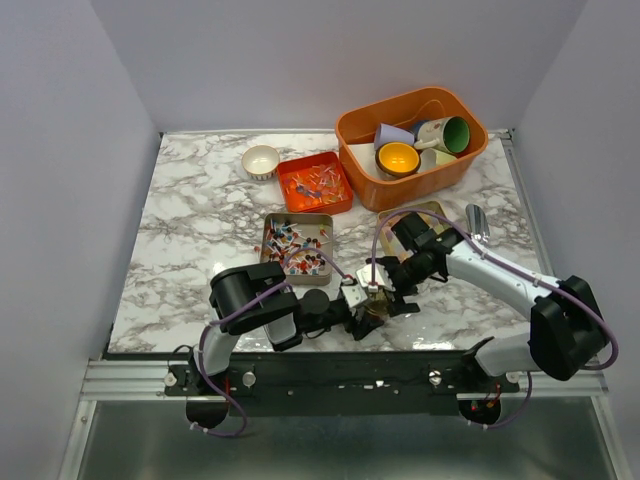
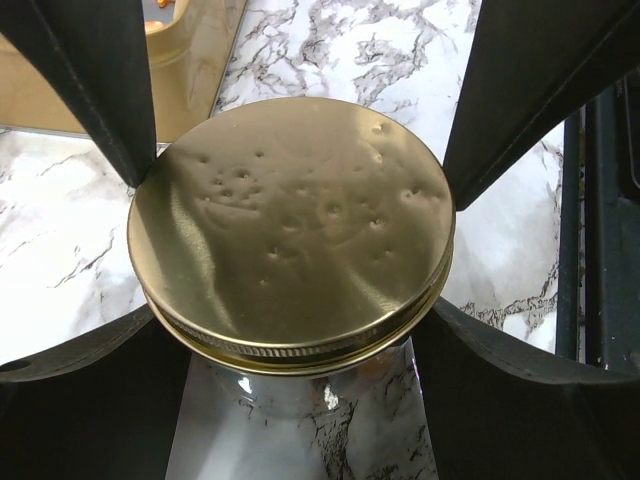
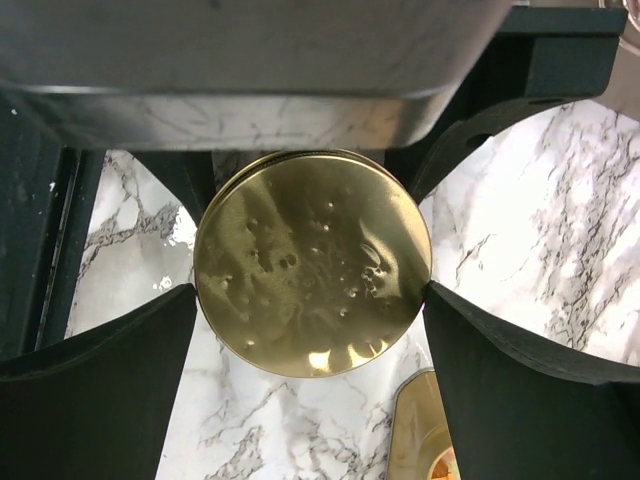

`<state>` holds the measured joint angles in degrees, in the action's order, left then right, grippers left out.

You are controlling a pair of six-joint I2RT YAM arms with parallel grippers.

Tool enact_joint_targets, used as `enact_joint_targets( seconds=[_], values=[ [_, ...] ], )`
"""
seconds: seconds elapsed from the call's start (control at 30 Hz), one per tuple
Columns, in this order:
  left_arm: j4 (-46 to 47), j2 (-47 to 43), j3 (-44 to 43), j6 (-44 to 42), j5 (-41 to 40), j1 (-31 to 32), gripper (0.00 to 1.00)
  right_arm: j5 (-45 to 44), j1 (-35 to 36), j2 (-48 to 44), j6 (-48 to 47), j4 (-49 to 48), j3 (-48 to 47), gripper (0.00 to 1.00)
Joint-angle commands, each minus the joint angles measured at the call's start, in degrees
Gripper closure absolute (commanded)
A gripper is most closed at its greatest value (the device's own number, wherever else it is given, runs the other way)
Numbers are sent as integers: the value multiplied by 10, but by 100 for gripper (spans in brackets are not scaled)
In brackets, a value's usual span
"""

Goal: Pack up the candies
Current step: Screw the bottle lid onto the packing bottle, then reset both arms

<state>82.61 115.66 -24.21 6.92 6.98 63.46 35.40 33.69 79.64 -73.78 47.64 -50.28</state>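
- Clasping the jar [image 1: 369, 312] beneath its gold lid [image 2: 290, 225], your left jaws steady it.
- Right jaws touch the lid between them; grip unclear.
- Next, probably: your left jaws let go of the jar.

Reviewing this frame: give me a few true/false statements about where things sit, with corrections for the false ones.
1. The gold lid sits on the jar. True.
2. The right gripper is away from the jar. False: its fingers flank the lid.
3. The orange bin holds the candies. False: it holds cups; the candies lie in the gold tin and the red tray.
4. The white bowl stands on the table beside the red tray. True.
5. The left gripper is at the jar too. True.
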Motion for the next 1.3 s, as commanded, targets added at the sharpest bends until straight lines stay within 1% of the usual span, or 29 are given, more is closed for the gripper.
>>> enact_joint_targets(
  seconds=[0.0, 0.2, 0.3, 0.33, 0.37, 0.4, 0.43, 0.47, 0.6, 0.7, 0.73, 0.8, 0.83, 0.87, 0.9, 0.93, 0.97, 1.0, 1.03, 1.07, 1.1, 1.13, 1.17, 1.23, 1.27],
  values=[
    [-65, 15, 13, 23, -65, -17, 100, -44, 3, -7, 64, 84, 45, 0],
    [-74, 16, 10, 13, -65, -17, 100, -67, 2, -8, 78, 82, 30, 0],
    [-80, 18, 6, 1, -45, -17, 100, -81, 2, -7, 94, 62, 24, 0],
    [-84, 17, 0, -7, -39, -15, 76, -86, 1, -5, 105, 47, 19, 0],
    [-98, 16, -1, -15, -37, -14, 61, -93, -3, 0, 134, 34, 12, 0],
    [-102, 16, -3, -21, -38, -11, 50, -96, -6, 3, 141, 28, 4, 0],
    [-103, 13, -3, -33, -40, -9, 30, -96, -10, 4, 145, 25, -18, 0],
    [-104, 12, -2, -39, -41, -6, 2, -97, -16, 6, 150, 25, -27, 0],
    [-133, -13, -2, -54, -27, -1, 1, -121, -22, 8, 140, 40, -60, 0],
    [-178, -59, 2, -65, 14, -1, 1, -132, -34, 2, 144, 55, -79, 0],
    [-187, -90, 13, -66, 23, -1, 1, -134, -38, -3, 147, 62, -86, 0],
    [-225, -130, 24, -91, 42, -1, 1, -138, -56, -7, 173, 68, -113, 0],
    [-248, -178, 29, -96, 44, -1, 1, -135, -66, -8, 185, 75, -126, 0],
    [-317, -207, 30, -99, 48, -3, 1, -133, -88, -13, 216, 77, -140, 0],
    [-357, -239, 31, -103, 57, -4, 1, -126, -101, -18, 232, 79, -168, 0],
    [-396, -302, 35, -106, 91, -4, 1, -124, -114, -23, 248, 81, -179, 0],
    [-460, -335, 40, -110, 114, -4, 1, -125, -134, -34, 280, 77, -190, 0],
    [-487, -369, 46, -115, 136, -4, 1, -139, -143, -40, 299, 71, -198, 0],
    [-513, -430, 49, -118, 172, -4, 1, -148, -155, -45, 323, 52, -218, 0],
    [-578, -458, 43, -120, 171, -4, 1, -162, -181, -50, 379, 41, -227, 0],
    [-611, -484, 36, -123, 159, -5, 1, -195, -194, -56, 404, 33, -236, 0],
    [-643, -529, 17, -134, 141, -11, 1, -210, -207, -58, 426, 26, -256, 0],
    [-692, -552, 7, -141, 108, -18, 1, -224, -231, -58, 463, 25, -263, 0],
    [-729, -606, -28, -160, 80, -32, 1, -291, -245, -62, 496, 18, -264, 0],
    [-756, -618, -43, -163, 29, -49, 1, -318, -248, -64, 510, 13, -254, 0]
  ],
)
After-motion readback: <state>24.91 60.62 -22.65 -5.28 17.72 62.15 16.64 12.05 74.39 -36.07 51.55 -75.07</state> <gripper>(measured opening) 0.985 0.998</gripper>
